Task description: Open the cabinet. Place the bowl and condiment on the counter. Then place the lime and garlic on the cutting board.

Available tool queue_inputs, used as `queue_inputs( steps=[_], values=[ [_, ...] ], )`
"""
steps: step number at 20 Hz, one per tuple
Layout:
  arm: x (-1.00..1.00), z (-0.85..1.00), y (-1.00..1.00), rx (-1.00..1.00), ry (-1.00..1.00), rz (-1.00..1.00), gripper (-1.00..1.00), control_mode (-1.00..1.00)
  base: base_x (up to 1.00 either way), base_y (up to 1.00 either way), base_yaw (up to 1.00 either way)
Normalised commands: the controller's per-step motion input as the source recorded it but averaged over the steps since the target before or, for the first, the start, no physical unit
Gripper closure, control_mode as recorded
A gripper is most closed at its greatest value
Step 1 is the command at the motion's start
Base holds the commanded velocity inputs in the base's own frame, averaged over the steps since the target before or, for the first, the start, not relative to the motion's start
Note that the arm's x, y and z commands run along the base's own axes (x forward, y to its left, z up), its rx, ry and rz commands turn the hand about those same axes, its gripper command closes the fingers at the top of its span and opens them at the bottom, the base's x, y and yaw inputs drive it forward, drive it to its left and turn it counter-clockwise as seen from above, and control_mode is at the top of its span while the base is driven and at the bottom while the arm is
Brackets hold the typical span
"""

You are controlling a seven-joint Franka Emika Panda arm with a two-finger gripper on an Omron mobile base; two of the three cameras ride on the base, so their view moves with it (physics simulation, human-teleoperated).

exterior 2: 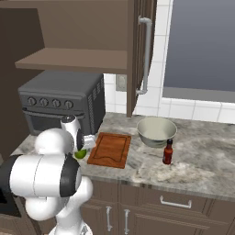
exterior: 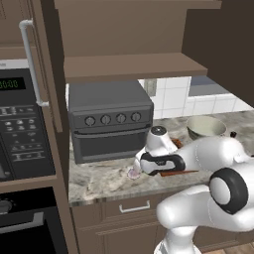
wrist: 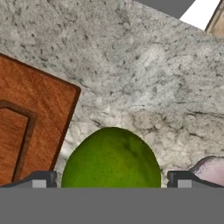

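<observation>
The gripper [wrist: 111, 181] hangs low over the counter [wrist: 144, 65] with its jaws spread wide apart, one tip on each side of the lime [wrist: 112, 159], nothing clamped yet. The lime sits on the stone just off the corner of the board [wrist: 30, 127]; the garlic [wrist: 212, 170] lies close on its other side. In the right base view the lime [exterior 2: 81, 154] peeks out beside the arm at the board's [exterior 2: 110, 149] left edge. The bowl [exterior 2: 156, 130] and condiment [exterior 2: 168, 152] already stand on the counter to the right, and the cabinet [exterior 2: 137, 50] is open, its shelf bare.

Risks, as I judge them: the lime is round and smooth, so an off-centre squeeze could squirt it out and send it rolling toward the near counter edge. One fingertip [wrist: 186, 180] sits near the garlic and could nudge it on going lower. The other is close to the board's corner; going lower there might catch the edge and shift the board.

Room to move: the board's top is free, a short carry to the right. The oven [exterior 2: 59, 103] stands just behind, and the open door hangs above the board's far side, so a lift should stay modest
</observation>
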Motion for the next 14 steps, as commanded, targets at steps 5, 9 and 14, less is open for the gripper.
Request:
queue_inputs(
  steps=[5,9,14],
  values=[
    [0.07,-0.05,0.15,-0.06,0.02,0.02,1.0,-1.0,0.0,0.0,0.0],
    [-0.01,-0.07,-0.06,-0.02,0.0,0.03,1.0,-1.0,0.0,0.0,0.0],
    [-0.06,-0.05,-0.38,0.0,0.0,0.05,1.0,-1.0,0.0,0.0,0.0]
  ],
)
